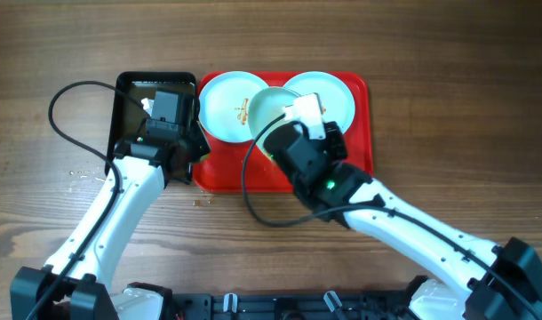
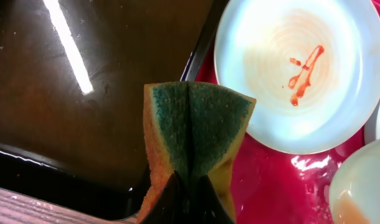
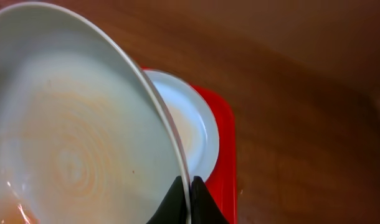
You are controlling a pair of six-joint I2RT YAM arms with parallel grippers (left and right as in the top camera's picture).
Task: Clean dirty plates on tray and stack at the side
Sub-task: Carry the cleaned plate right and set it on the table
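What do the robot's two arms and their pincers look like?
Both the left arm and right arm have smooth white tube sections with chunky black joints. A loose black cable loops beside each. The fingers are thin, black and pointed. A tiny green light glows on the right arm.

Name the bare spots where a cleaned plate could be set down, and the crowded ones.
Free: the table right of the red tray. The tray's near-left strip is bare but narrow. Crowded: its far half, where three plates bunch, one gripped by the right hand; the black tray crowds its left.
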